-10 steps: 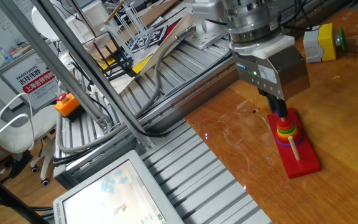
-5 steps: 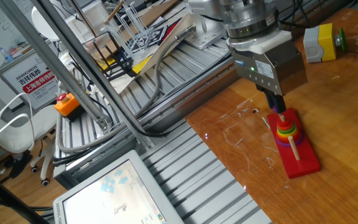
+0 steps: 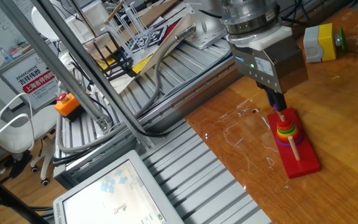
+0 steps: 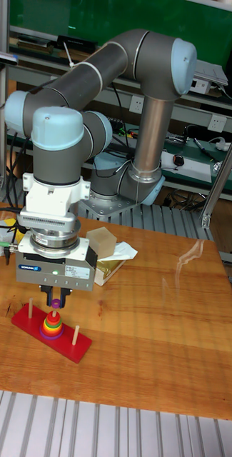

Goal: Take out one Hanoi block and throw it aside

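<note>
The Hanoi block (image 4: 55, 304), a small purple ring, sits between my fingertips just above the ring stack. My gripper (image 4: 55, 300) is shut on it, straight over the middle peg. In the fixed view the gripper (image 3: 280, 109) hangs over the same stack and its fingers hide the ring. The remaining stack (image 3: 285, 131) shows red, yellow and green rings over a wide purple one. It rests on the long red peg base (image 3: 302, 164), also seen in the tall view (image 4: 77, 345), with bare wooden pegs at either end.
A yellow box with a green button (image 3: 323, 42) stands at the far right of the wooden table (image 3: 347, 112). A small cardboard box on paper (image 4: 104, 246) lies behind the base. Aluminium rails (image 3: 185, 165) and a screen (image 3: 110, 196) border the table's left edge.
My gripper has risen a little and drifted slightly left above the stack. The stack and the red base have not moved.
</note>
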Controlling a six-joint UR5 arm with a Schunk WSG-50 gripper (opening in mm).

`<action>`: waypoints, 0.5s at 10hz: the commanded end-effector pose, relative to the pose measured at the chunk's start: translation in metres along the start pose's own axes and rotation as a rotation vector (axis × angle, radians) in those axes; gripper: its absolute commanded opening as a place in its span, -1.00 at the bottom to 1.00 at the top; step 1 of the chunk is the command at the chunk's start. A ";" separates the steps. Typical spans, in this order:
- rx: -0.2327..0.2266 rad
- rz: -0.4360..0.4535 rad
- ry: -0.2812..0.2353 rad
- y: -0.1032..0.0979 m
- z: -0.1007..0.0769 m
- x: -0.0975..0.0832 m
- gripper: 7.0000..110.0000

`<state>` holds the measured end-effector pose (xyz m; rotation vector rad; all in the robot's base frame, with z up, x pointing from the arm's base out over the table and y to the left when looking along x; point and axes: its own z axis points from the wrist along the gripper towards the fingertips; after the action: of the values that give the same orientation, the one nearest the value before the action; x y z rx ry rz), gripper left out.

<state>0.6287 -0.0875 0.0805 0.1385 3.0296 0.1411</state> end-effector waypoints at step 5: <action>0.013 0.045 -0.011 0.028 0.003 -0.003 -1.00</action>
<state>0.6316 -0.0718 0.0803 0.1719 3.0269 0.1290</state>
